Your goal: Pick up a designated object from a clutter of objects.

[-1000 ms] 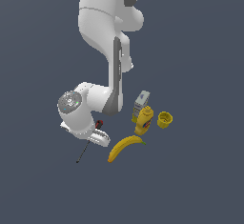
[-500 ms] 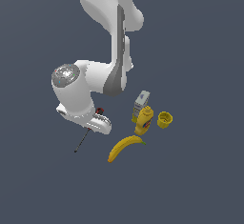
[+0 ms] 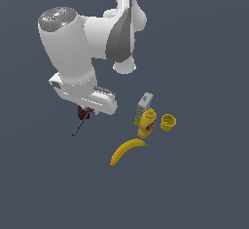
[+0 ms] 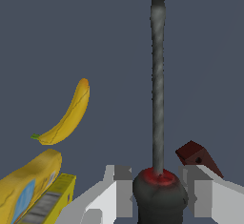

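Observation:
The screwdriver point(image 3: 80, 126) has a red-and-black handle and a long thin dark shaft. It hangs from my gripper point(image 3: 85, 110), tilted, at the exterior view's left of the clutter. In the wrist view my gripper point(image 4: 158, 189) is shut on the screwdriver's handle point(image 4: 158, 194), with a finger point(image 4: 119, 189) on each side, and the shaft point(image 4: 157, 85) points straight away. The small dark-red block point(image 4: 194, 153) shows beside one finger. The arm's body hides the fingers in the exterior view.
A yellow banana point(image 3: 127, 151) lies nearest the camera, also in the wrist view point(image 4: 66, 116). A mustard bottle point(image 3: 147, 123), a small yellow cup point(image 3: 168, 122) and a grey-white box point(image 3: 144, 104) stand together at the exterior view's right.
The arm has risen and come closer to the exterior camera, taking the screwdriver up with it. The other objects have not moved.

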You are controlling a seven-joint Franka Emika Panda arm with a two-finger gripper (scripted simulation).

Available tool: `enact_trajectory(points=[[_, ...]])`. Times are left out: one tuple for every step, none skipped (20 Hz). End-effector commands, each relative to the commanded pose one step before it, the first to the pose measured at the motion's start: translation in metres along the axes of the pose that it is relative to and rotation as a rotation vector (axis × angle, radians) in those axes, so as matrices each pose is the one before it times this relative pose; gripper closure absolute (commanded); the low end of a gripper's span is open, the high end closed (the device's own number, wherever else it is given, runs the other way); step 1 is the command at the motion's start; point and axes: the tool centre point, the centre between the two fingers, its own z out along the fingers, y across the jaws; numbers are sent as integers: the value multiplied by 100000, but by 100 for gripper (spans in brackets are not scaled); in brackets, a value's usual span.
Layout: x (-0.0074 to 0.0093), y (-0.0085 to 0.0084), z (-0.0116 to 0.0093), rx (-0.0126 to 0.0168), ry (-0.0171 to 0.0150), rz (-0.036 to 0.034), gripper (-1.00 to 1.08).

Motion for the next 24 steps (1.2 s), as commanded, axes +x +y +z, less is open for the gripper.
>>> enact_trajectory(points=[[-822, -125, -3092, -73, 75, 37, 108], [-300, -56, -1205, 0, 0, 0, 108], [-295, -56, -1197, 0, 0, 0, 108], [-290, -62, -1177, -45, 16, 11, 108], [-277, -55, -1146, 0, 0, 0, 108], [-267, -55, -1119, 0, 0, 0, 108], [-256, -56, -1091, 0, 0, 0, 108], [-252, -73, -1067, -44, 20, -4, 108], [-233, -56, -1023, 0, 0, 0, 108], [-220, -54, -977, 0, 0, 0, 108], [-206, -52, -922, 0, 0, 0, 108], [-190, -51, -864, 0, 0, 0, 108], [-177, -65, -809, 21, 1, -44, 108], [-151, -49, -747, 0, 0, 0, 108], [-132, -47, -687, 0, 0, 0, 108], [-117, -45, -633, 0, 0, 0, 108], [-106, -52, -581, 28, -5, -39, 108], [-93, -39, -527, 0, 0, 0, 108], [-83, -36, -473, 0, 0, 0, 108], [-72, -32, -419, 0, 0, 0, 108], [-63, -37, -365, 29, -5, -39, 108], [-50, -25, -310, 0, 0, 0, 108], [-39, -22, -256, 0, 0, 0, 108], [-27, -18, -202, 0, 0, 0, 108]])
